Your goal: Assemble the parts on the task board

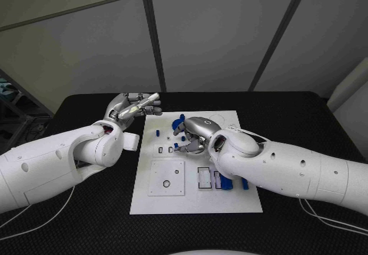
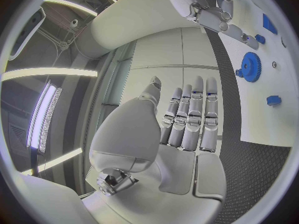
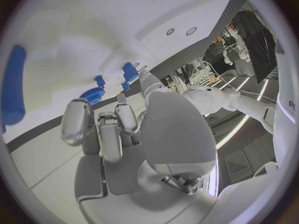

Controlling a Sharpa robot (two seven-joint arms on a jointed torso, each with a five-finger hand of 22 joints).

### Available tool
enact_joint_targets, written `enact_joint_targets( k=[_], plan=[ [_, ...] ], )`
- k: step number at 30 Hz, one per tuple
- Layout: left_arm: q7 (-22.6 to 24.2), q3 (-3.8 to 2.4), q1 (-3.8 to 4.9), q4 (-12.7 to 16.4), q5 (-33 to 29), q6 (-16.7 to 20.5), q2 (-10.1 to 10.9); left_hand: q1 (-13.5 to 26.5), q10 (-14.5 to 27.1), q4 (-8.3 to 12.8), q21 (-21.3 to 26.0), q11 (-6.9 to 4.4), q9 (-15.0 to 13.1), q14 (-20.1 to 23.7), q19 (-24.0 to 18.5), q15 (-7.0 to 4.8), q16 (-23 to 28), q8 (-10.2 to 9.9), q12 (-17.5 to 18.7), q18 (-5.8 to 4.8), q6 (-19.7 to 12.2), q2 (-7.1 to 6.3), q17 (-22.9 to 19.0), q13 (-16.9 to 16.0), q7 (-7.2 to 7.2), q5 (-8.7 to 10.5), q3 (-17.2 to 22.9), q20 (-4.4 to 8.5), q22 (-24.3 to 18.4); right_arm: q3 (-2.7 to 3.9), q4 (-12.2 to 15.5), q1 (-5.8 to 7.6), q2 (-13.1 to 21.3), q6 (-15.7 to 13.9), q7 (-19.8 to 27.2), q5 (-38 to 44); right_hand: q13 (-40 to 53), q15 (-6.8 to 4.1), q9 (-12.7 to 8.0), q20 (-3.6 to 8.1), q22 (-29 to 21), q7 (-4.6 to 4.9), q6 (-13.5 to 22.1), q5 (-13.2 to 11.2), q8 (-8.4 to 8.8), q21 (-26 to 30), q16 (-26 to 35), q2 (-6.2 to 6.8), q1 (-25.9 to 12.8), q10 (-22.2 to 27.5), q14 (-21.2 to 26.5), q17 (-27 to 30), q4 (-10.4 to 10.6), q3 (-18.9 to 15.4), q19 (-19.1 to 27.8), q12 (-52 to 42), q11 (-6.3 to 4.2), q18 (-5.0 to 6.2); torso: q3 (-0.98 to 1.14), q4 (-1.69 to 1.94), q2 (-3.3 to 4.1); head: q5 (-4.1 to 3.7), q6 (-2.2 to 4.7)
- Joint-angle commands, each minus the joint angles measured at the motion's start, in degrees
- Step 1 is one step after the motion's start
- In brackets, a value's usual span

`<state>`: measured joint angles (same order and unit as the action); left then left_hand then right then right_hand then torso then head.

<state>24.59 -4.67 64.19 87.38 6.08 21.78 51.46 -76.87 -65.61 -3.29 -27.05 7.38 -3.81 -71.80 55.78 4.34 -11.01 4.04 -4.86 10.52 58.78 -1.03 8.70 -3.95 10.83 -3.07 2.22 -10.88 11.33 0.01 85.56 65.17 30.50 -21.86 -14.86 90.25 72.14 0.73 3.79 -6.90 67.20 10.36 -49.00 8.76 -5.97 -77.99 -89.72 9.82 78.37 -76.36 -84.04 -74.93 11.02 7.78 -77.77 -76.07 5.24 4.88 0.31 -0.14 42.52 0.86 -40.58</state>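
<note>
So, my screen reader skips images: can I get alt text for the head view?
Two white robot arms reach over a white task board on a black table. The right hand hovers over small blue parts mid-board; the left hand is raised beside the board's left edge, fingers straight, holding nothing.

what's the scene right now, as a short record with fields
surface: black table
task board: white plate mid-table
left hand: raised beside the board's far left corner, fingers straight and together, holding nothing
right hand: over the board's middle, fingers curled down; grip cannot be told
parts: blue gear and small blue pieces on the board
</note>
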Motion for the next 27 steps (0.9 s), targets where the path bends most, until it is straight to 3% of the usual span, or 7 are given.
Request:
enact_joint_targets(
  k=[1, 8, 11, 14, 16, 21, 27],
  plan=[
    [-3.1, -0.06, 0.08, -0.4, 4.7, -2.1, 0.3, 0.2, -2.8, 0.5, -1.8, -0.77, -0.1, -2.5, 2.4, -0.97, -1.3, 0.1, -1.1, 0.14, 0.8, 0.51, 1.0, -0.4, -0.62, 0.11, 0.3, 0.98, 0.8, 0.06, 1.5, 0.04, 1.6, -8.0, 10.4, -5.8, 0.2, 0.28, 0.3, -0.2, -0.4, -0.26, -1.0, 1.0, -0.73, -0.1, -0.3, -0.86, 1.7, -0.2, -6.0, -15.1, 0.1, 0.6, 0.3, -0.6, -0.02, -0.19, -0.01, -0.07, -0.1, 0.19, 0.25],
    [-10.0, -0.08, 0.13, -1.1, 13.1, -9.4, 1.1, 0.8, -11.1, -0.1, -7.9, -3.89, -0.5, -11.5, 8.9, -4.33, -6.9, 1.6, -3.4, 0.12, 5.2, 1.11, 5.6, -1.5, -3.09, 0.02, 1.2, 4.23, 3.9, 0.84, 5.7, 0.48, 7.0, -2.3, 20.1, -18.3, -3.7, -0.44, 0.8, 0.36, -7.5, -1.15, -6.1, 5.0, -3.34, 4.0, 1.0, -2.39, 4.1, 3.3, -5.2, -12.2, -1.8, 2.0, 4.6, 2.8, -0.85, 1.19, -0.02, -0.48, -0.55, 0.35, 0.63],
    [-13.7, -0.1, 0.4, -1.3, 17.4, -11.6, 1.5, 1.5, -14.3, -0.7, -11.6, -4.76, -0.4, -11.2, 11.7, -4.97, -7.1, 1.5, -4.8, -0.03, 5.9, 0.87, 7.0, -2.5, -3.72, -0.01, 1.3, 5.19, 6.0, 1.34, 7.6, 1.21, 10.0, 0.3, 21.3, -24.7, -11.0, -1.34, 0.5, 1.25, -18.6, -1.98, -7.7, 4.5, -3.89, 11.6, 5.9, -2.8, 3.6, 7.2, -2.5, -3.7, -2.1, 2.1, 11.3, 9.3, -1.79, 3.25, 0.04, -0.59, -0.75, 0.66, 0.44],
    [-18.4, -0.1, 0.94, -1.5, 22.5, -13.1, 1.6, 3.6, -16.9, -2.0, -19.0, -5.0, -0.2, -10.8, 14.6, -5.25, -7.4, 0.4, -7.2, -0.82, 3.8, -0.2, 8.8, -4.8, -3.54, 0.11, 1.4, 5.78, 12.7, 1.78, 8.9, 1.85, 13.0, 1.0, 22.1, -30.0, -26.3, -2.07, 0.3, 1.95, -33.9, -2.5, -9.6, 5.0, -4.08, 23.1, 16.3, -3.22, 3.7, 13.5, 1.9, 10.0, -2.2, 3.4, 19.5, 24.8, -2.66, 5.62, 0.07, -0.76, -1.02, 0.9, 0.27],
    [-22.6, -0.1, 1.41, -1.6, 26.2, -14.7, 1.4, 5.1, -17.7, -3.3, -26.9, -5.5, -0.4, -10.7, 16.2, -5.42, -7.7, 0.9, -10.2, -1.71, 3.5, -0.87, 10.5, -7.9, -3.94, -0.36, 2.0, 6.28, 21.8, 2.48, 9.5, 2.13, 15.0, 1.2, 22.5, -32.9, -34.3, -2.06, 0.1, 2.05, -36.7, -2.61, -10.3, 5.1, -3.69, 26.8, 25.8, -3.04, 3.9, 14.6, 5.0, 20.4, -2.1, 4.7, 20.6, 34.5, -2.56, 5.66, 0.09, -0.82, -1.15, 1.01, 0.2],
    [-32.1, -0.09, 2.43, -1.7, 33.0, -17.9, 0.5, 8.9, -15.8, -6.3, -33.1, -5.11, -1.0, -9.8, 15.3, -5.32, -7.5, 2.6, -15.2, -2.45, 3.7, -2.14, 12.8, -13.5, -4.0, -0.1, 1.4, 6.14, 28.7, 4.08, 10.0, 2.42, 18.1, 1.7, 23.4, -36.9, -45.1, -1.44, 0.0, 1.53, -41.1, -2.45, -11.2, 4.7, -2.21, 33.8, 47.5, -2.02, 3.8, 10.9, 9.9, 38.9, -1.9, 7.8, 20.9, 49.0, -2.32, 5.54, 0.25, -0.89, -1.37, 1.25, 0.1],
    [-42.4, -0.02, 4.11, -2.6, 38.9, -20.6, -1.4, 10.7, -8.5, -11.8, -41.7, -5.5, -3.6, -9.7, 15.8, -5.26, -7.3, 9.6, -30.7, -3.26, 2.0, -3.43, 16.4, -26.4, -4.42, -0.11, -1.7, 5.96, 39.3, 5.0, 8.9, 2.8, 20.1, 1.9, 23.6, -39.4, -58.2, -0.29, 0.1, -0.68, -47.5, -1.95, -12.7, 4.4, -0.23, 43.7, 64.7, -0.7, 3.1, 3.9, 10.5, 46.2, -1.9, 10.9, 22.2, 65.1, -1.16, 5.62, 0.48, -1.0, -1.87, 1.63, -0.34]
  ],
)
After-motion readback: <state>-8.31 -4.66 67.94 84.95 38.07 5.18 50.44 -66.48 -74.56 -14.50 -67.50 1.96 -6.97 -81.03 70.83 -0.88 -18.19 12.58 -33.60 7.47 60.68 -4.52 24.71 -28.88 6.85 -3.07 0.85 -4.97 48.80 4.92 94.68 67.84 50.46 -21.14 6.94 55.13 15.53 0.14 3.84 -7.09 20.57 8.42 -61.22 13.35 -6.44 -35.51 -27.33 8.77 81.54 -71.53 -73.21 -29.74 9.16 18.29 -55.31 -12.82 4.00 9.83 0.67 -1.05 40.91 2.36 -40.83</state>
